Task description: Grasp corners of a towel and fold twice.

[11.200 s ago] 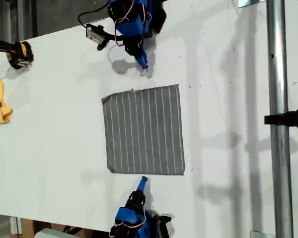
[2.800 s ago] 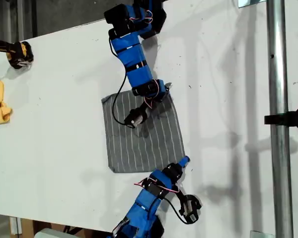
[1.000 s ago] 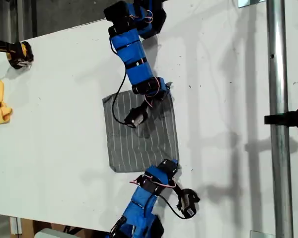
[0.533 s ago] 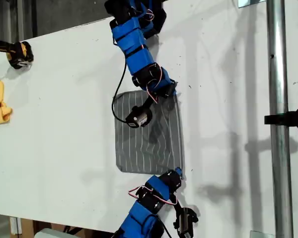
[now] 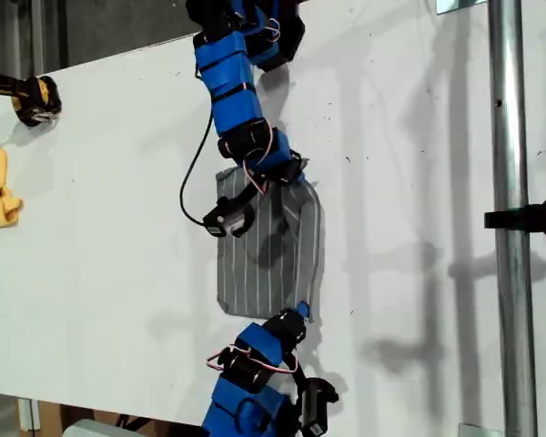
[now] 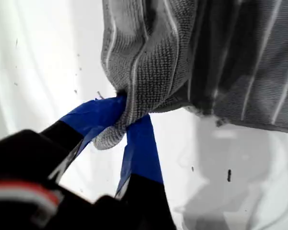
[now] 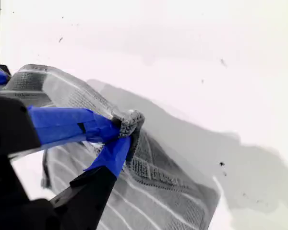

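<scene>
My first gripper (image 6: 121, 125) pinches one corner of the towel (image 6: 201, 57) between its blue-taped jaws, the corner tip bunched and poking out below them, the cloth lifted clear of the white table (image 6: 33, 62). My second gripper (image 7: 116, 134) is likewise closed on another corner, which is rolled tight between its blue tips with the striped cloth draping away beneath it.

The wrist views do not let me say for sure which arm in the exterior view is which. There, one gripper (image 5: 296, 312) holds the towel's corner at about 5 o'clock of the cloth, and the other arm (image 5: 282, 173) holds the corner at about 1 o'clock. The towel (image 5: 259, 250) lies near the middle of the table (image 5: 118, 228), its edge on the exterior view's right raised and curling over towards 9 o'clock.

I judge this to be the first fold in progress: both corners gripped, one edge lifted, not yet laid over. The next move calls for carrying both corners across together at an even height towards the opposite edge, so the halves meet squarely before either grip lets go.
</scene>
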